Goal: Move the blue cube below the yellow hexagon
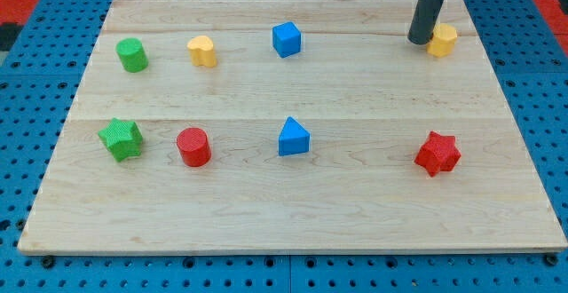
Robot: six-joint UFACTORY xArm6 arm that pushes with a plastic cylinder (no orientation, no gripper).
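The blue cube [286, 38] sits near the view's top, a little left of centre. The yellow hexagon [443, 39] is at the top right of the wooden board [284, 213]. My tip [419, 40] rests on the board right against the hexagon's left side, far to the right of the blue cube. The rod partly hides the hexagon's left edge.
A green cylinder [131, 54] and a yellow heart [202, 51] lie at the top left. A green star [121, 138], a red cylinder [193, 146], a blue triangle [293, 138] and a red star [437, 154] form a lower row.
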